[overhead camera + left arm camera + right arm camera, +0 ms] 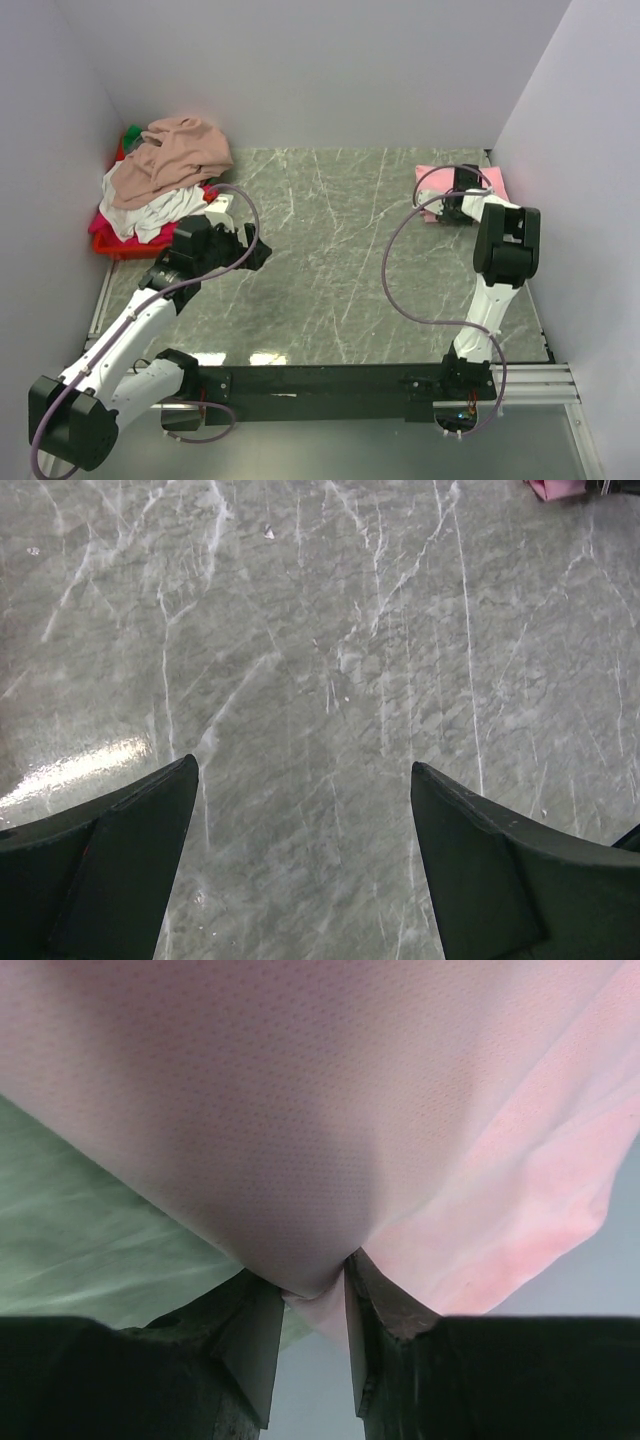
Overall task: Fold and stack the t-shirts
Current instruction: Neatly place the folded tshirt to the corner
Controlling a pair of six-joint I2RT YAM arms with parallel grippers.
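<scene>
A folded light pink t-shirt [440,183] lies at the far right of the table. My right gripper [458,205] is at its near edge, shut on a fold of the pink cloth [330,1140], which fills the right wrist view. A pile of t-shirts, tan [175,155] on top, white [160,212] and magenta under it, sits in the red basket [118,248] at the far left. My left gripper [305,780] is open and empty above bare table, right of the basket [255,255].
Grey walls close in the table on the left, back and right. A marble-patterned table top [330,260] lies between the arms. A corner of the pink t-shirt [555,488] shows at the top right of the left wrist view.
</scene>
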